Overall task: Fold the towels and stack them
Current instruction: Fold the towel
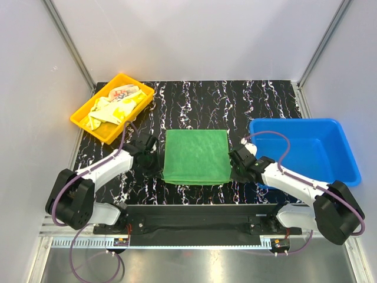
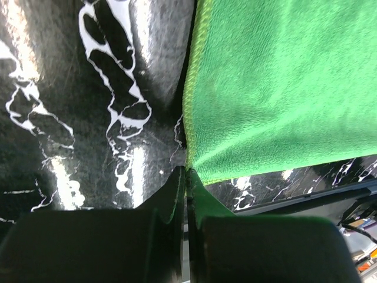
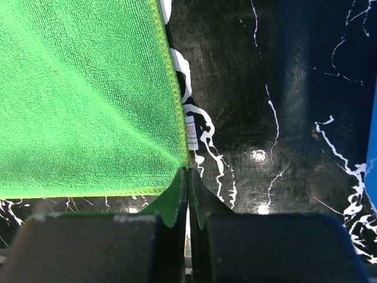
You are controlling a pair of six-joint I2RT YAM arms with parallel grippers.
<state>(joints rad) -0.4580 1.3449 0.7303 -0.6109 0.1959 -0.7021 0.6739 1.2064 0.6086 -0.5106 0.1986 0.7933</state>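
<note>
1. The green towel [image 1: 197, 156] lies spread flat in the middle of the table [image 1: 194, 103], between the two arms, its edges roughly square to the table's sides.
2. The left gripper [image 1: 159, 171] sits low at the towel's near left corner. In the left wrist view its jaws are pressed together with no gap, and the corner of the green towel [image 2: 283, 82] runs straight into the tips of the left gripper [image 2: 187, 171], so it appears pinched there (how deep the cloth goes between the fingers is hidden).
3. The right gripper [image 1: 234, 175] is at the near right corner. The right wrist view shows the same closed jaws. The corner of the green towel [image 3: 82, 94] meets the tips of the right gripper [image 3: 187, 171], and a faint crease in the pile leads toward that corner.
4. A small white label [image 3: 190, 131] sticks out from the towel's right hem, just above the right fingertips.
5. The yellow patterned towel [image 1: 112, 109] and the white and teal towel [image 1: 122, 92] lie crumpled together in the yellow tray [image 1: 89, 132] at the far left of the table, well apart from both grippers.
6. The blue bin [image 1: 312, 150] stands at the right side of the table, beside the right arm.
</note>
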